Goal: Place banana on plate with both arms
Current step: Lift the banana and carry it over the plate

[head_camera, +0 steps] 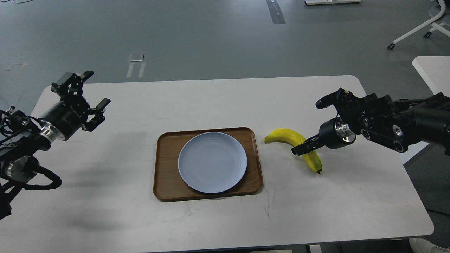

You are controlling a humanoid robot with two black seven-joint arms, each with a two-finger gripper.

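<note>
The yellow banana (282, 135) lies on the white table just right of the tray, stem end toward the tray, dark tip toward me. The pale blue-grey plate (212, 162) sits empty on the brown tray (164, 165). My right gripper (298, 150) has come down onto the banana's middle and covers part of it. It is seen side-on, so its fingers cannot be told apart. My left gripper (95, 88) is open and empty, held above the table's far left, well away from the plate.
The white table (218, 105) has a rounded far-right corner and a front edge near me. A second white table (430, 68) and a chair base (415, 31) stand off to the right on the grey floor.
</note>
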